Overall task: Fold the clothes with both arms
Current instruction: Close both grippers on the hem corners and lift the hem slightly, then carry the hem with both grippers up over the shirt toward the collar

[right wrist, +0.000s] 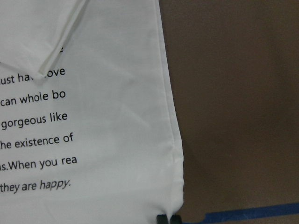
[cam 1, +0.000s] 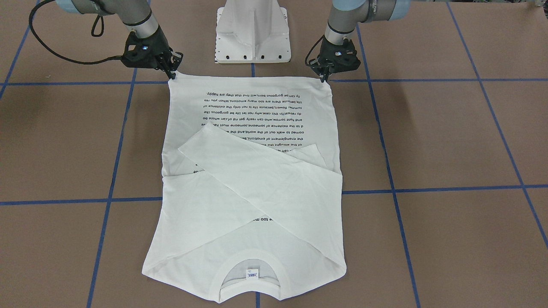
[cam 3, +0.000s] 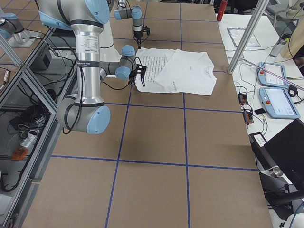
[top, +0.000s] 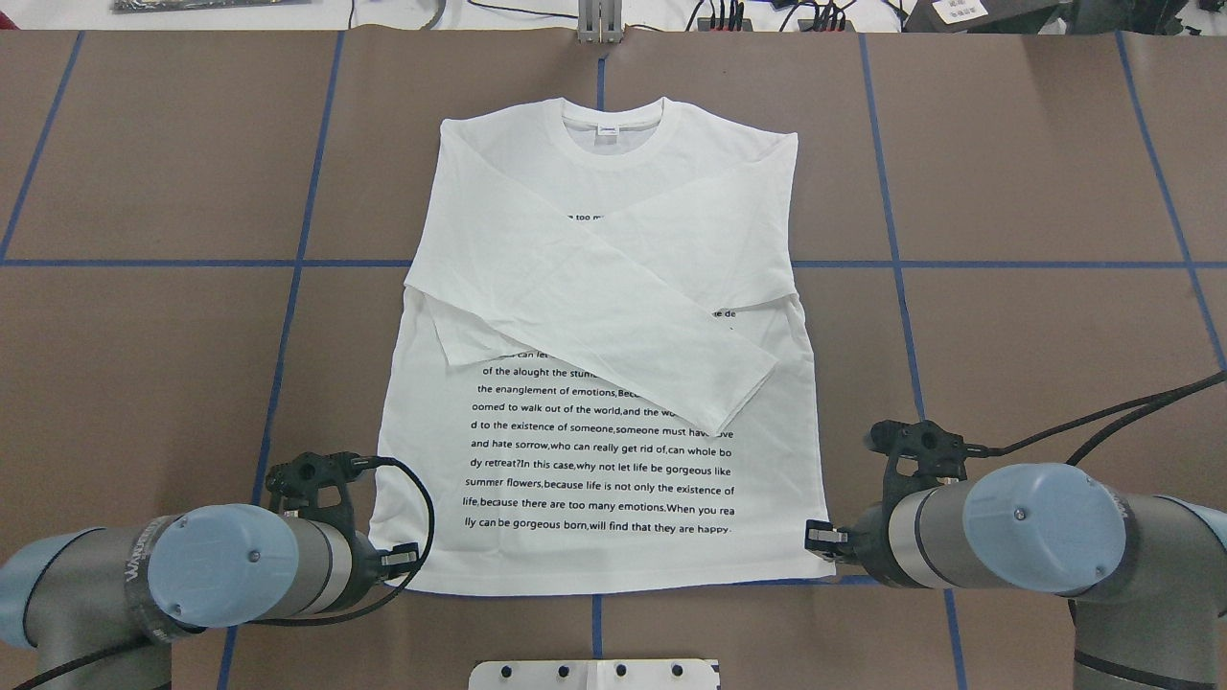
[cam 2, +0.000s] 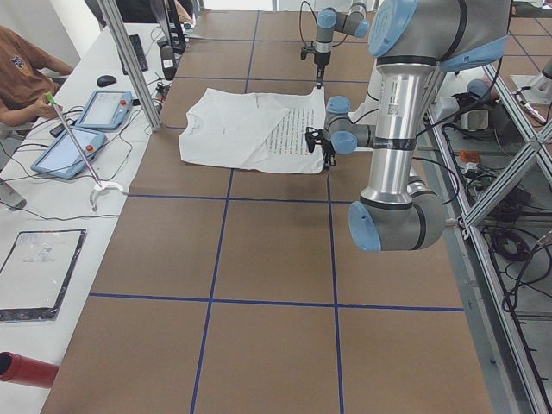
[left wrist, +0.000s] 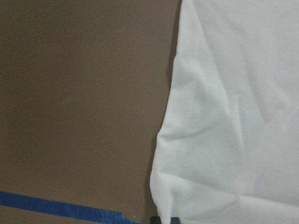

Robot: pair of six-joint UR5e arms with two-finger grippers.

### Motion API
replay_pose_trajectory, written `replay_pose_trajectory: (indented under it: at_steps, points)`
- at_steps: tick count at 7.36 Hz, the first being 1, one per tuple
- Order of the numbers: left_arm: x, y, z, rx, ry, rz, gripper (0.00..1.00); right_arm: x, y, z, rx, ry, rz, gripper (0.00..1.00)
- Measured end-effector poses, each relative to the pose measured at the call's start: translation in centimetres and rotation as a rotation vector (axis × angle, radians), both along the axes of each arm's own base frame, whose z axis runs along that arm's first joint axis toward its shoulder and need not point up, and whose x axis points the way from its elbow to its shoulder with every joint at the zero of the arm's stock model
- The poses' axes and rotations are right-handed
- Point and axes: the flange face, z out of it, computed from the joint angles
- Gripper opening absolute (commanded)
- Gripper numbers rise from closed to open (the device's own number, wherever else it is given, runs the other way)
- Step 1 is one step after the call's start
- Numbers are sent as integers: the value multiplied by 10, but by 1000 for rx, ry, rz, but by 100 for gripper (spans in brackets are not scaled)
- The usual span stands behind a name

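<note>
Two corners of the hem are in my grip, one to each hand. On my left, my left hand (cam 1: 324,77) is down at the bench (top: 144,364), fingertips pinched on the near left corner of the white long-sleeved T-shirt (top: 594,479). My wrist camera there shows the cloth puckering toward the tips, near a strip of blue tape (left wrist: 56,205).

Moving across, the T-shirt lies flat on the brown bench, printed side up. Its hem is toward me and its ribbed collar (top: 613,158) is at the far end, with the small label (top: 607,131) showing inside. Both sleeves are folded in and cross over the chest — the upper sleeve (top: 613,316) slants across from my left and ends with its cuff on the lines of black text (top: 599,489), toward my right. The white pedestal base (cam 1: 252,38) stands near the hem without touching it, between my two hands.

On my right, my right hand (cam 1: 173,75) is clenched on the near right corner, which draws to a small point at the tips.
</note>
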Motion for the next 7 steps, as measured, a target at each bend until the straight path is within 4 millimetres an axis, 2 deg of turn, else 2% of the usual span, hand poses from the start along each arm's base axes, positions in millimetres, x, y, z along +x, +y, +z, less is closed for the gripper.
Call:
replay_pose_trajectory:
  at_steps: [2,4,7]
  points:
    - [-10,-5,-20,2,38,-13,0,9,-10,-4,-22,-15,0,0]
    - [-38,1,-52,-7,69,-1,0,25,-13,-12,-48,-43,-15,0]
    - [-76,25,-91,-70,67,78,0,54,7,-27,-114,-94,-113,0]
